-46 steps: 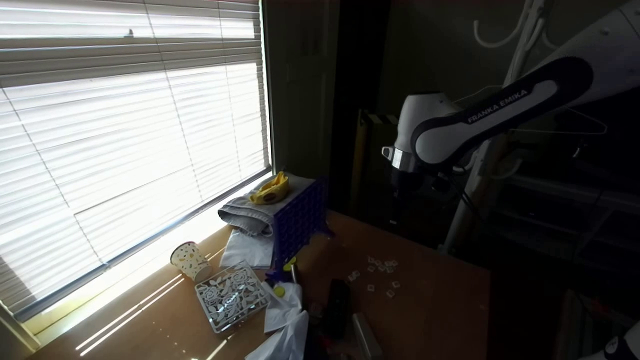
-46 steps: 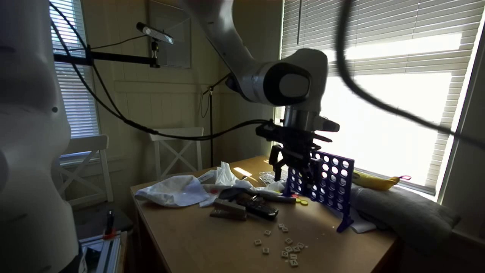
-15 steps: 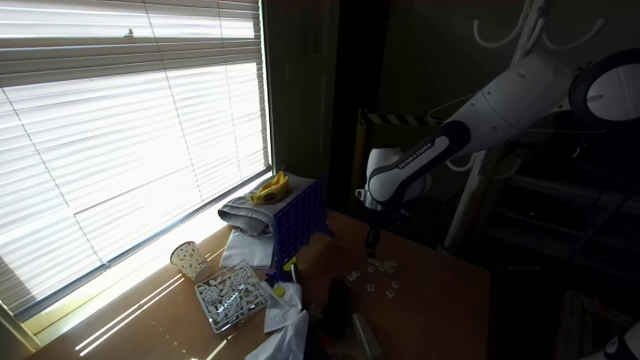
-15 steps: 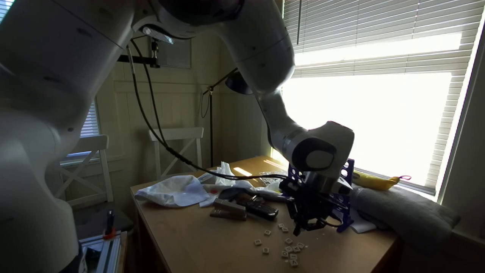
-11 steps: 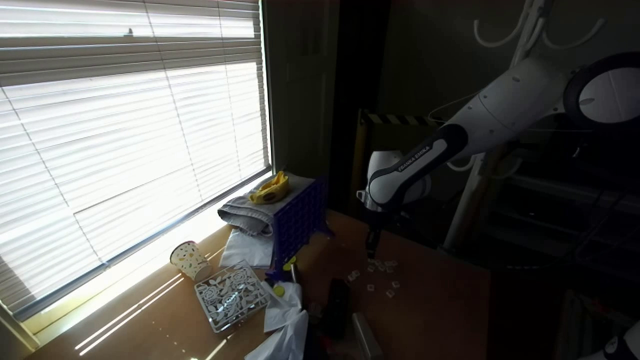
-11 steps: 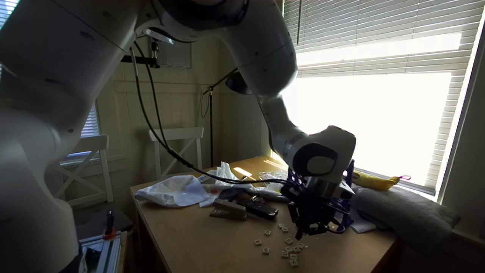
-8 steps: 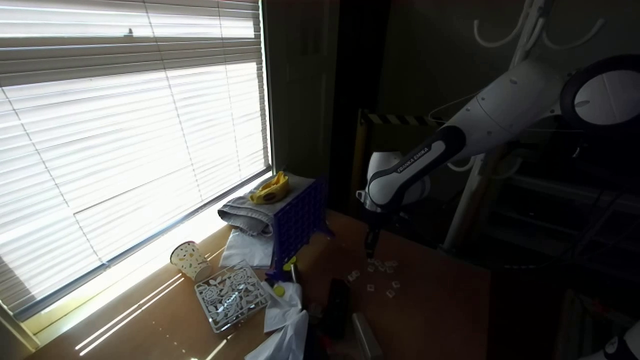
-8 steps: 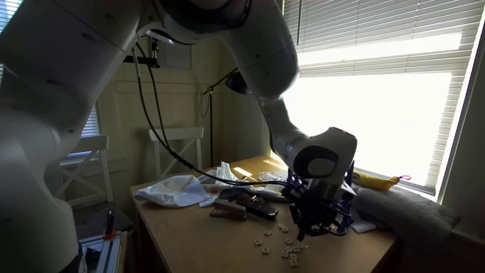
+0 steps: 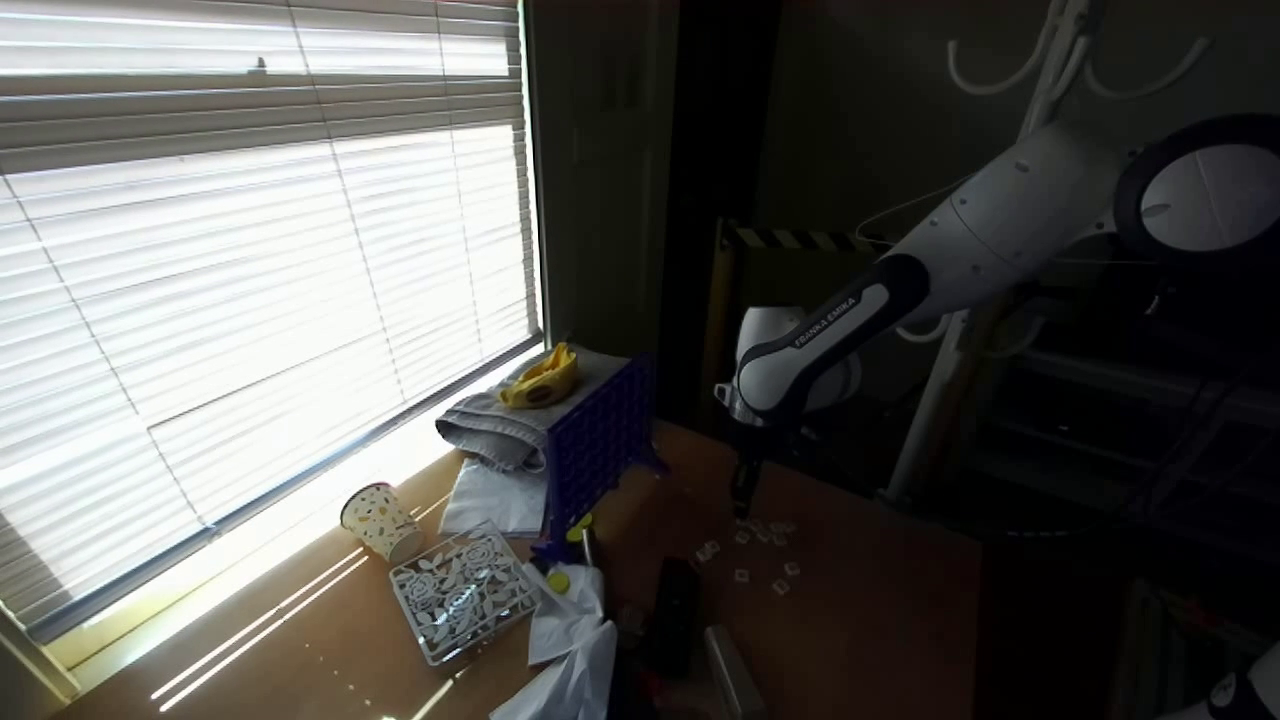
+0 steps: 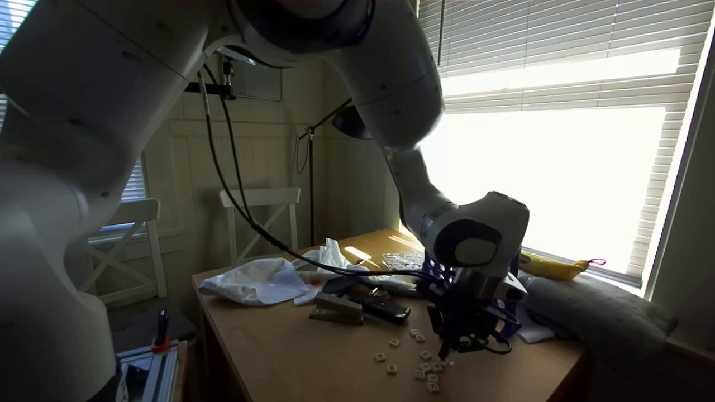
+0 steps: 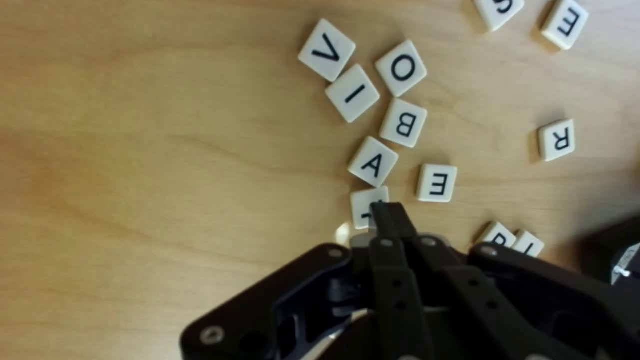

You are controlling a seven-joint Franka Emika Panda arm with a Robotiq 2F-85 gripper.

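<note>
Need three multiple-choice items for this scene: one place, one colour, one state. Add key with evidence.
1. Where is the yellow banana-shaped pouch?
A) inside the paper cup
B) on the folded gray cloth
C) on a chair

2. What colour are the letter tiles?
A) white
B) red
C) green

3. How does the gripper stand?
A) spread wide
B) hidden from every view
C) closed

Key:
1 B: both exterior views show it lying on top.
2 A: the wrist view shows white faces with black letters.
3 C: in the wrist view its fingertips sit side by side, no gap visible.
</note>
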